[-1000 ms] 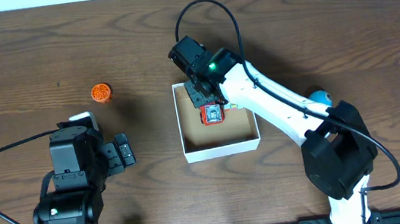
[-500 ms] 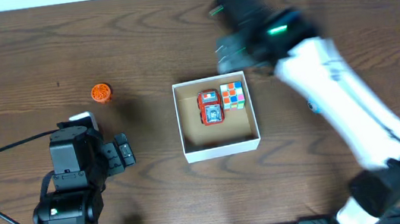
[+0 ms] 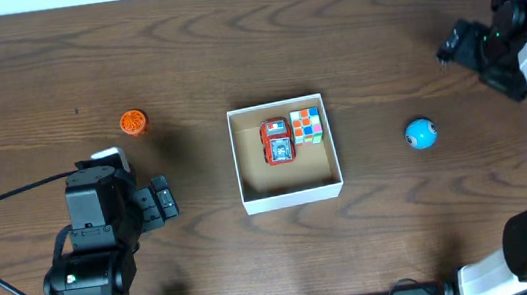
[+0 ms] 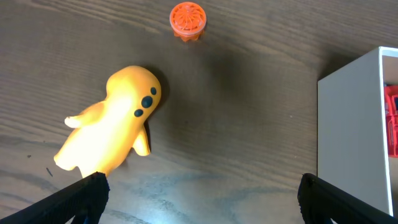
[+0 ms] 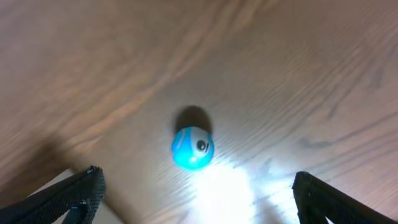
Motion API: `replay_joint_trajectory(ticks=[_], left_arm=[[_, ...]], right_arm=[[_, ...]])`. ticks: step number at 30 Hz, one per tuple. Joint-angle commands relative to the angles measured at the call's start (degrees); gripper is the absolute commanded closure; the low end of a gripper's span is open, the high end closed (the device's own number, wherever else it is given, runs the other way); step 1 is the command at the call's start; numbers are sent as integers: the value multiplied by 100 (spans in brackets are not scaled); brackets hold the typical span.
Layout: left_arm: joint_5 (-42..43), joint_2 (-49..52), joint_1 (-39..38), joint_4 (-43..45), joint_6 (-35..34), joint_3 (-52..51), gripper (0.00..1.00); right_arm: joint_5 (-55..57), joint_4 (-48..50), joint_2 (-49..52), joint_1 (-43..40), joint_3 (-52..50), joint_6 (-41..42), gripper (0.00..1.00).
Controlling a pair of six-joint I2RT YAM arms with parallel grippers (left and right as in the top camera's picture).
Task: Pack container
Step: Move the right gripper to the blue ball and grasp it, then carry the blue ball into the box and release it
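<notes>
White-walled container [image 3: 290, 198] is sitting at table centre, holding a red toy car [image 3: 277, 142] and a colour cube [image 3: 307, 126] side by side in its 12 o'clock half. Blue ball [image 3: 420, 133] is lying apart at its 3 o'clock, orange disc [image 3: 133, 122] at 10 o'clock. Left gripper [image 4: 202, 198] is hovering, jaws wide, near a yellow figure [image 4: 112, 130]. Right gripper [image 5: 198, 194] is gaping wide, empty, above the ball.
</notes>
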Motion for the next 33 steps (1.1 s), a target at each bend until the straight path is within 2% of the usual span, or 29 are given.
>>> replay_joint_trajectory(ticks=[1, 9, 20, 24, 28, 33], left_arm=[[-42, 7, -17, -15, 28, 116, 2], [-42, 7, -17, -15, 28, 116, 2], [-42, 7, -17, -15, 28, 116, 2], [-42, 7, -17, -15, 28, 116, 2], [-42, 7, -17, -15, 28, 116, 2], [-44, 7, -17, -17, 28, 116, 2]], right_arm=[[-348, 367, 96, -4, -826, -46, 1], [-468, 1606, 96, 269, -2328, -122, 1], [-470, 2916, 107, 323, -3453, -81, 1], [-470, 3257, 109, 323, -3681, -81, 4], [-470, 3447, 129, 323, -3724, -83, 18], [-470, 3501, 138, 323, -3727, -83, 51]])
